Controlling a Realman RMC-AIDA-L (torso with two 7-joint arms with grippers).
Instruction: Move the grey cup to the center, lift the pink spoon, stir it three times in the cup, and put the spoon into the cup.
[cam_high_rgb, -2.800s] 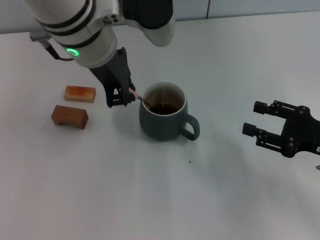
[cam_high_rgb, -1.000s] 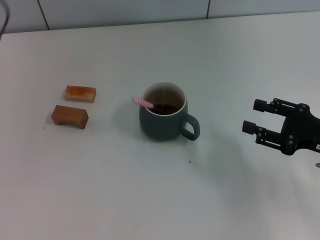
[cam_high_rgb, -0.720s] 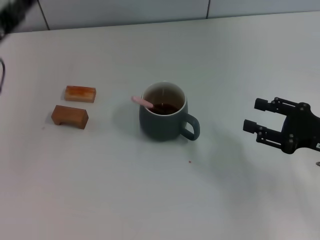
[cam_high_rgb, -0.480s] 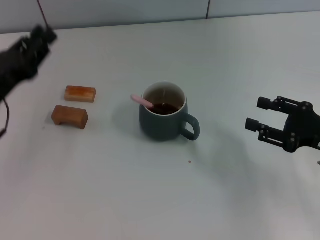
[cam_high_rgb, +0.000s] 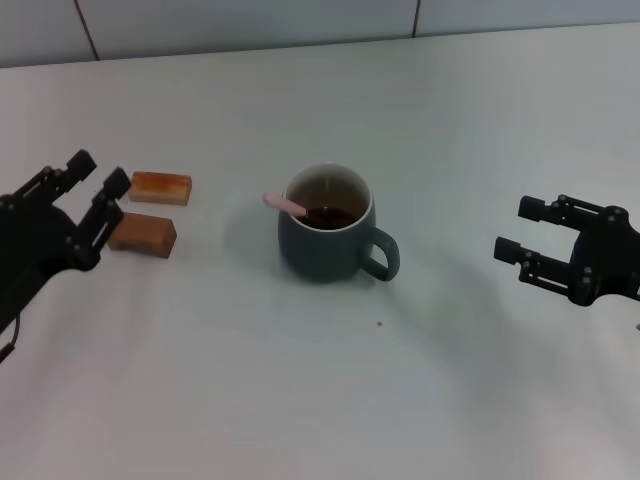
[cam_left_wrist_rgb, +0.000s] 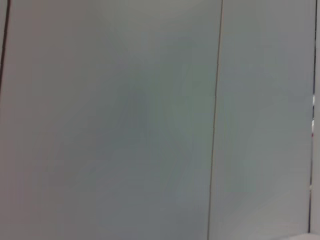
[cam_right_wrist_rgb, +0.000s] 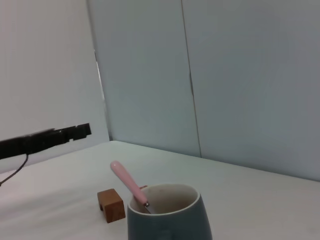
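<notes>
Fingers of both left gripper (cam_high_rgb: 88, 195) and right gripper (cam_high_rgb: 530, 232) spread, empty; left just withdrew, pink spoon (cam_high_rgb: 285, 205) left in grey cup (cam_high_rgb: 325, 235), task looks done.

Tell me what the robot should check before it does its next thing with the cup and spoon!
1. The pink spoon is in the grey cup, bowl end down in the dark drink, handle leaning over the rim: ok.
2. Cup stands upright near the middle of the table: ok.
3. Left gripper is open, holds nothing and is away from the cup, beside the two brown blocks: ok.
4. Right gripper is open, holds nothing and is off to the cup's handle side: ok.
5. Three stirs were done: cannot tell.
</notes>
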